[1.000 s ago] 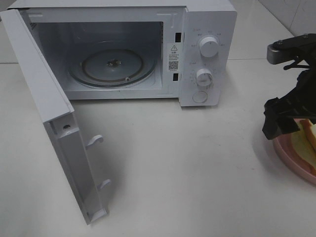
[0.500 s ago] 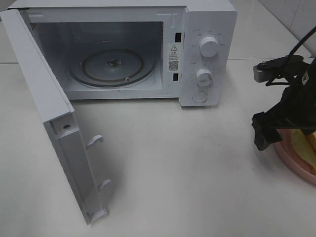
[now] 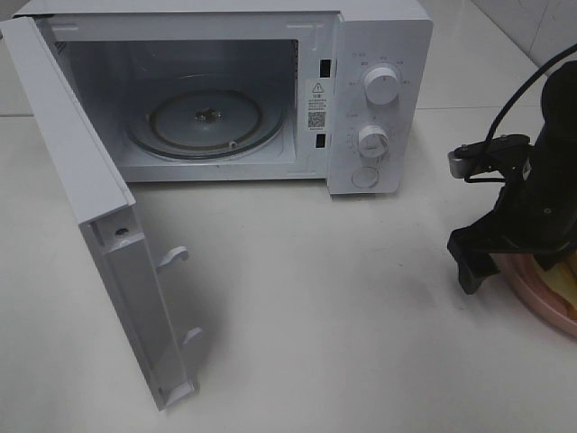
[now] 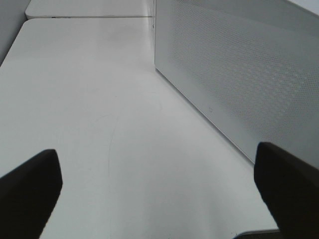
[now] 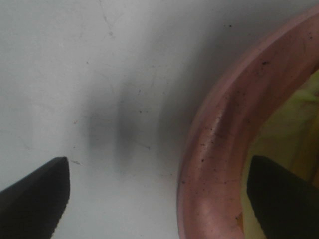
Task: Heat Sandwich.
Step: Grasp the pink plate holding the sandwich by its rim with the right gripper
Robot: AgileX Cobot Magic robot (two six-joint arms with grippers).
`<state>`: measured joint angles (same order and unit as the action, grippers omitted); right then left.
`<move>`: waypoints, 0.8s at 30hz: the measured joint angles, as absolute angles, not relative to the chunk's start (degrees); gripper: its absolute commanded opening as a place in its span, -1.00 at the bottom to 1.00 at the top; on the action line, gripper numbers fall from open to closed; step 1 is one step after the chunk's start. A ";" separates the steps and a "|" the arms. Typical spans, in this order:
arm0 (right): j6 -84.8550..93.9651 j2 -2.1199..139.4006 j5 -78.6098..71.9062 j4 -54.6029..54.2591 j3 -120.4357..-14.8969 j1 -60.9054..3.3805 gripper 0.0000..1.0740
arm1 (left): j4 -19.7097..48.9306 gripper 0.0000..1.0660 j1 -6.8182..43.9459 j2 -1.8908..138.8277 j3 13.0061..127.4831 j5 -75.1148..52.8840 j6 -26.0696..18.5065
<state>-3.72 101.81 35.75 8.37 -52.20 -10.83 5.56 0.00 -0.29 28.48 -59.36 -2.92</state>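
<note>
Microwave (image 3: 379, 54) sits well away from our right claw (image 5: 159, 199), door (image 3: 99, 207) open, turntable (image 3: 206, 122) bare, so we count opening as done. Right claw jaws are apart, pink plate (image 5: 214, 149) rim between them, nothing gripped. Left claw (image 4: 159, 194) is apart too, beside the microwave wall. Sandwich (image 5: 294, 124) is on the plate by one finger. Loading, closing and heating remain. Sandwich is mostly cut off and blurred.
</note>
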 measured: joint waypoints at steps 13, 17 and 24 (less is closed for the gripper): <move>-3.78 103.19 34.32 8.37 -52.20 -10.83 0.63 | 5.56 0.98 0.00 -0.29 28.48 -59.36 -2.92; -3.78 103.19 34.32 8.42 -52.20 -10.83 0.48 | 5.56 0.98 0.00 -0.29 28.48 -59.36 -2.92; -4.70 103.19 34.32 9.97 -52.20 -10.83 0.25 | 5.56 0.98 0.00 -0.29 28.48 -59.36 -2.92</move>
<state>-4.70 103.19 34.32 9.97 -52.20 -10.83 5.56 0.00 -0.29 28.48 -59.36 -2.92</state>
